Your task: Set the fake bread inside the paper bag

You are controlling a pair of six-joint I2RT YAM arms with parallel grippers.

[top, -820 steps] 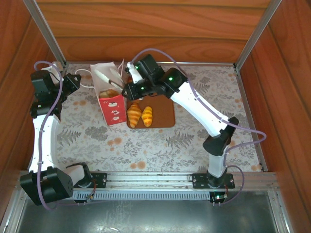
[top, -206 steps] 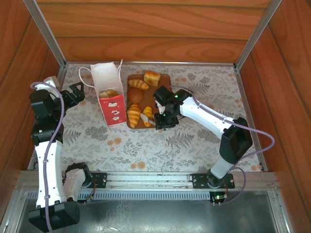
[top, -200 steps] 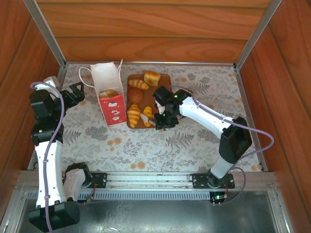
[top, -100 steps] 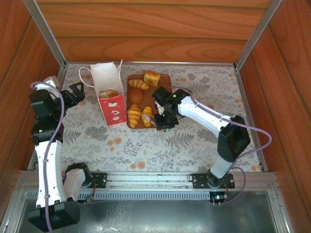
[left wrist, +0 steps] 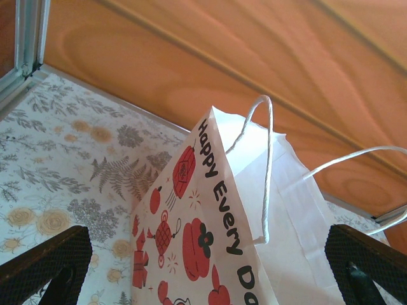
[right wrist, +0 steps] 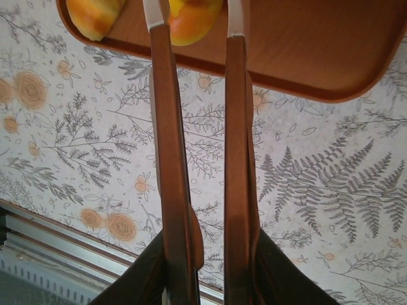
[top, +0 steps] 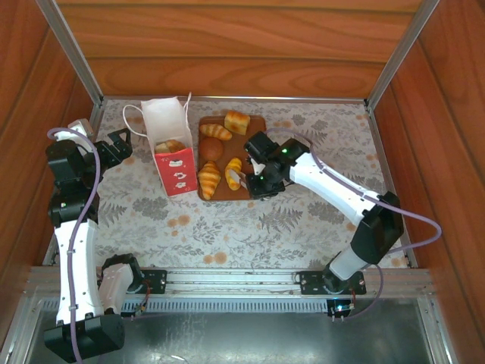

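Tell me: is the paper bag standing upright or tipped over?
Upright. The paper bag stands on its base, mouth open upward, a pastry visible inside.

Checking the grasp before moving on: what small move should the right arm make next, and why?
Probably raise the right gripper slightly: the tongs it holds straddle a croissant over the board, and the paper bag stands taller beside it.

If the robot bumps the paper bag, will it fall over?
Probably, yes. The paper bag stands tall and narrow, so it could tip easily. It looks like thin paper, so its walls would likely bend rather than push back. The bread already inside may weigh the bottom down a little.
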